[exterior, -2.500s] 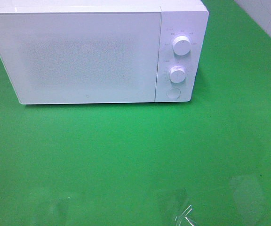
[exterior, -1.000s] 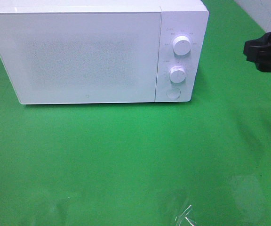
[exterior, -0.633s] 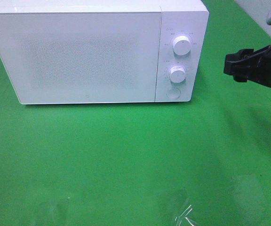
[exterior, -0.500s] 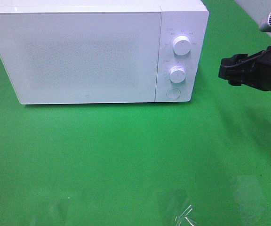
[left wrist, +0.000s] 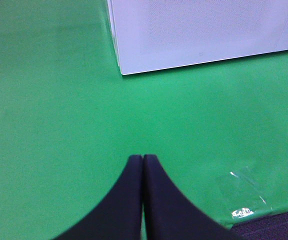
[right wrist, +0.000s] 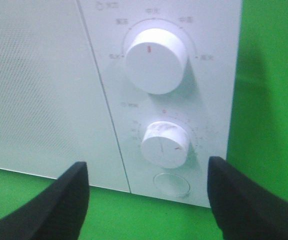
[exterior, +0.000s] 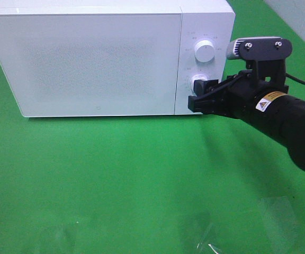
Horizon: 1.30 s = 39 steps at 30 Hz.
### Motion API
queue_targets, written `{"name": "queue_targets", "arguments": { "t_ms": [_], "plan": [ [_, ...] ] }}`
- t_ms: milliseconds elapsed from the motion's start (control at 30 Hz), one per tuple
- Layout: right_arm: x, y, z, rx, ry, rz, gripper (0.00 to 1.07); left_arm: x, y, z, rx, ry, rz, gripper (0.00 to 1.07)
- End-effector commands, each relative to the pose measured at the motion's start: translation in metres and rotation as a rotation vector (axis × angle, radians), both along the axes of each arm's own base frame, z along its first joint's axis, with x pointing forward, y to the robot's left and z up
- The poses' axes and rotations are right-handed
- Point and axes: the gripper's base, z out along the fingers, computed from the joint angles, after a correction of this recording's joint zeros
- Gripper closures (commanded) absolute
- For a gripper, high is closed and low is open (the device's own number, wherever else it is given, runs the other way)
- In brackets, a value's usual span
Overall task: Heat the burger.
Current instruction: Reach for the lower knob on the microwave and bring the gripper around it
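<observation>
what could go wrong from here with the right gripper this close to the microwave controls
1. The open right gripper brackets the lower knob, with the round button just beneath; a slightly low approach may hit the wrong control.
2. The microwave door is closed and no burger shows in any view, so it might be started empty.
</observation>
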Motion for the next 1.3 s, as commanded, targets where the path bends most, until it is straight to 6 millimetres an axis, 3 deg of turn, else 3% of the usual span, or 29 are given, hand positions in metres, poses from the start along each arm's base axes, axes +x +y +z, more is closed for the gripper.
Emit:
{"name": "queue_targets", "arguments": {
  "t_ms": [33,567,1000,1300],
  "plan": [
    [-0.002,0.008,0.001,-0.018,-0.039,-0.01,0.4,-0.002,0.0,0.001,-0.006,-0.032,0.003,1.07],
    [0.028,0.034,-0.015,-0.074,-0.072,-0.014,0.41,-0.002,0.0,0.001,-0.006,-0.032,0.003,1.07],
    [0.038,0.029,-0.031,-0.089,-0.101,-0.135,0.41,-0.002,0.0,0.001,-0.006,-0.032,0.003,1.07],
    [0.043,0.033,-0.026,-0.073,-0.116,-0.13,0.41,-0.002,0.0,0.001,-0.006,-0.032,0.003,1.07]
  ]
}}
